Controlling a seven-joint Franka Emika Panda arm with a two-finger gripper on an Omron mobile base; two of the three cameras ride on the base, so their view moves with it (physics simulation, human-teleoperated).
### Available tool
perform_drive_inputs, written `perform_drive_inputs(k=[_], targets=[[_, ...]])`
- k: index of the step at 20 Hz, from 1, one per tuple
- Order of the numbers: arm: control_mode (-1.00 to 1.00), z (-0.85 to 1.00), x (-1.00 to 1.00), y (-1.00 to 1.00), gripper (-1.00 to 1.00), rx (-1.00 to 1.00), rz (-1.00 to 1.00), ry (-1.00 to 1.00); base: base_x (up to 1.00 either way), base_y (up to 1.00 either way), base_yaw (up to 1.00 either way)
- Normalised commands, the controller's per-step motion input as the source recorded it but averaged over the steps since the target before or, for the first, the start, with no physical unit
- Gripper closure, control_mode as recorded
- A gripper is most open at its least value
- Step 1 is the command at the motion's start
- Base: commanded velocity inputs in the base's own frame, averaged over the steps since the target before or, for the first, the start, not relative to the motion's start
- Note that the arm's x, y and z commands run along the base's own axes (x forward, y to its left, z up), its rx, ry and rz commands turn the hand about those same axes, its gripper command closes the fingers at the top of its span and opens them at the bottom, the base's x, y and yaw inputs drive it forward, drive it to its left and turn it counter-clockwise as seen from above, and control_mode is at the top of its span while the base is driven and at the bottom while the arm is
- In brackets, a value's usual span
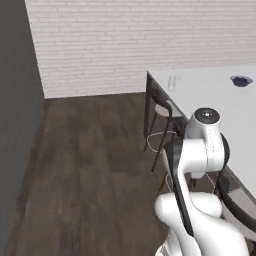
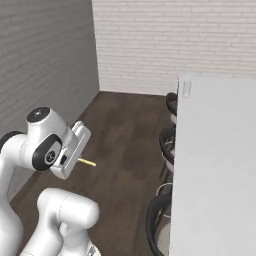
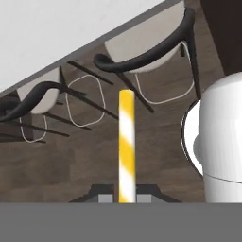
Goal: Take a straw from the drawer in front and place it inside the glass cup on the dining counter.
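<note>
Item: straw (image 3: 126, 142), yellow with white stripes. Sits between the two dark tips of the jaws (image 3: 125, 197), which are closed on its lower end. It sticks straight out along the hand's axis, most of its length free. In the right base view it shows as a thin yellow stick (image 2: 87, 162) poking from the hand above the wood floor (image 2: 120, 150). Held by one end, probably so the free end can go first into the cup.

Item: dining counter (image 2: 215, 165), white slab surface, to the arm's right. A small clear object (image 2: 187, 89) stands near its far corner, likely the glass cup; too small to confirm. A dark blue bowl-like thing (image 1: 241, 80) lies farther along the surface.

Item: stools (image 3: 142, 47), pale seats with dark curved backs, tucked under the counter's edge.

Stage, judged: straw in hand, carry under way; delivery not yet done. The straw is well apart from the presumed cup.
</note>
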Motion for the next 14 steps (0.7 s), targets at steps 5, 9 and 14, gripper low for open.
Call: perform_drive_inputs(k=[5,9,14], targets=[[1.0,0.0,0.0,0.0,1.0,0.0,0.0,0.0,1.0,0.5,-0.45],[1.0,0.0,0.0,0.0,1.0,0.0,0.0,0.0,1.0,0.65,-0.48],[1.0,0.0,0.0,0.0,1.0,0.0,0.0,0.0,1.0,0.6,-0.52]])
